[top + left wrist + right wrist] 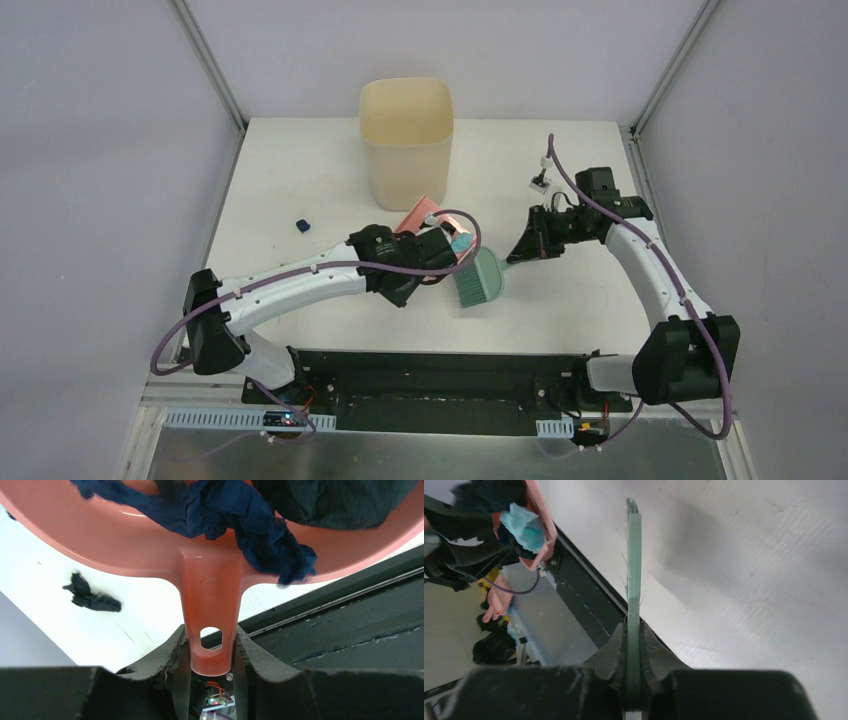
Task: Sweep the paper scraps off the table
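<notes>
My left gripper (210, 636) is shut on the handle of the pink dustpan (150, 540), held above the table (300, 180) in front of the bin. Dark blue paper scraps (240, 520) and a black wad (340, 500) lie in the pan. One dark scrap (90, 596) lies loose on the table and shows at the left in the top view (301, 226). My right gripper (634, 630) is shut on the handle of the green brush (634, 570), whose head (478, 276) is just right of the pan (416, 214). A teal scrap (526, 527) sits in the pan.
The tall beige bin (407, 140) stands at the back middle, just behind the dustpan. A small white connector (540, 183) hangs on the right arm's cable. Metal posts stand at the rear corners, and a black rail (440, 375) runs along the near edge.
</notes>
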You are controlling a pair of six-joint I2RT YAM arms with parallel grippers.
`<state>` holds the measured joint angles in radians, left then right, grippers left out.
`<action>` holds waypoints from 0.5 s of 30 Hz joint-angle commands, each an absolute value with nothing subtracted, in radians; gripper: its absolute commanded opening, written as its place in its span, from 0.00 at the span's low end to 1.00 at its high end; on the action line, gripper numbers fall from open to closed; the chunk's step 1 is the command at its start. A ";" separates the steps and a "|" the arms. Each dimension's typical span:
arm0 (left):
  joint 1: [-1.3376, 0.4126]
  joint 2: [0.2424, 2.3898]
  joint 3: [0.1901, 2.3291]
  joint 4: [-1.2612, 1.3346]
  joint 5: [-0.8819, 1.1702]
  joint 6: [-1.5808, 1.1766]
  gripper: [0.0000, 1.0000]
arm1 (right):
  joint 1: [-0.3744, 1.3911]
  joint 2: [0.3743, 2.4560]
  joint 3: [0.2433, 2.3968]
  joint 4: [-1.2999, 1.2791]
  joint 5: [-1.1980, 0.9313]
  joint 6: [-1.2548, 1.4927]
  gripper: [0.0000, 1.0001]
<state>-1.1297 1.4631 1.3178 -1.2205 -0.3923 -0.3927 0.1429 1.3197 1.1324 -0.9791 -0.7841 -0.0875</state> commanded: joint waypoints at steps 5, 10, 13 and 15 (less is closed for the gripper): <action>-1.033 1.519 1.602 -1.317 -0.457 -0.267 0.15 | 0.130 1.364 1.019 -0.937 -1.194 -0.214 0.00; -0.948 1.564 1.750 -1.343 -0.477 -0.187 0.15 | 0.130 1.386 1.025 -0.971 -1.208 -0.254 0.00; -0.893 1.589 1.831 -1.341 -0.492 -0.127 0.15 | 0.130 1.377 1.012 -0.958 -1.194 -0.248 0.00; -0.857 1.613 1.893 -1.340 -0.495 -0.093 0.14 | 0.130 1.371 1.007 -0.954 -1.192 -0.249 0.00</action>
<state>-0.9165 1.5890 1.7676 -1.3354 -0.4496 -0.1982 0.1345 1.3979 1.0088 -0.9695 -1.1297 -0.2070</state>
